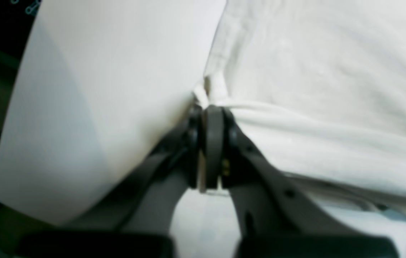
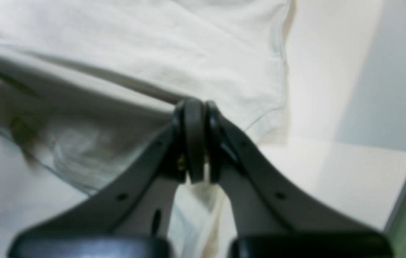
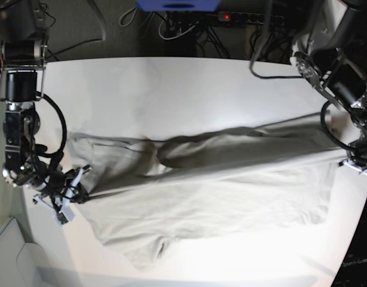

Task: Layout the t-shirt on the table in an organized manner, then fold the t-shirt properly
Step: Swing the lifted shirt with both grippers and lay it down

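free: far half of table (image 3: pixel 189 84) | blocked: t-shirt (image 3: pixel 231 191) stretched across the near half

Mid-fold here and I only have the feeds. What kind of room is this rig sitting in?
Probably a robotics lab or test workspace, not a home. A large matte white table holds only the plain grey-beige cloth t-shirt, and a black power strip with loose cables lies on the dark floor behind it.

robot lab: power strip (image 3: pixel 246 18), cables (image 3: pixel 183 30)
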